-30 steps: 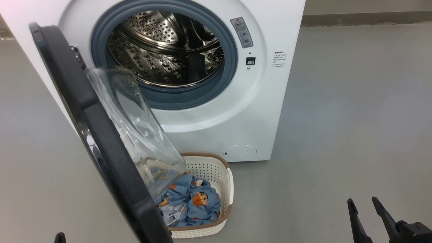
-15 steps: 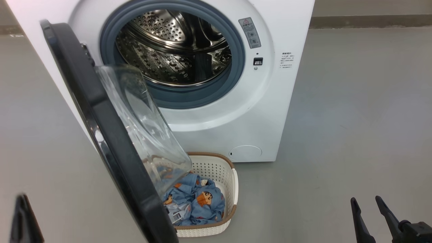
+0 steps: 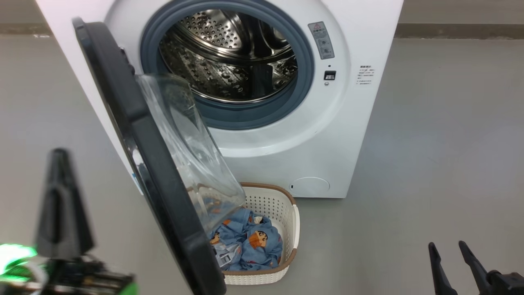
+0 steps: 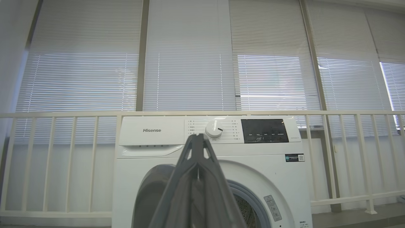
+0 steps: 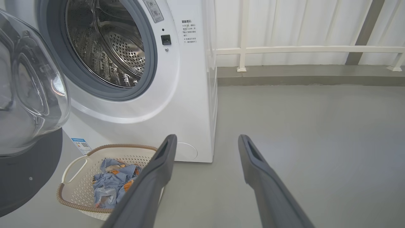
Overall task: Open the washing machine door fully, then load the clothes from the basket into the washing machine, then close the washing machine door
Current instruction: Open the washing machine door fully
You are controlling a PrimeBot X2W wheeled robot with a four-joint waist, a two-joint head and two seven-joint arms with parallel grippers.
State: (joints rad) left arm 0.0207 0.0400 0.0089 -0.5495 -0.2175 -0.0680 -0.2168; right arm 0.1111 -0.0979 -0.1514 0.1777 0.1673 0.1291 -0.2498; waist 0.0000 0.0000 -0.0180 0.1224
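L gripper (image 3: 59, 157) was shut, empty, left of door (image 3: 118, 94). R gripper (image 3: 446, 246) was wide open, empty, over floor (image 3: 430, 143). Door stood ajar; clothes (image 3: 249, 246) lay in basket (image 3: 268, 192) at washer (image 3: 286, 164) front.

Soft, even daylight; pics mostly sharp, blur only close to lens.
Light comes thru window blinds (image 4: 190, 79) behind the washing machine (image 3: 286, 143); mid bands bright, a bit blown out. Floor (image 3: 442, 123) flat grey w/ only faint shadows. Glints on steel drum (image 3: 229, 53), glare streaks on glass of washing machine door (image 3: 155, 164). Left gripper (image 3: 59, 157) soft & out of focus in head view, green glow (image 3: 12, 254) beside it. Railing (image 4: 63, 114) & window uprights lean twd wrist-view edges.
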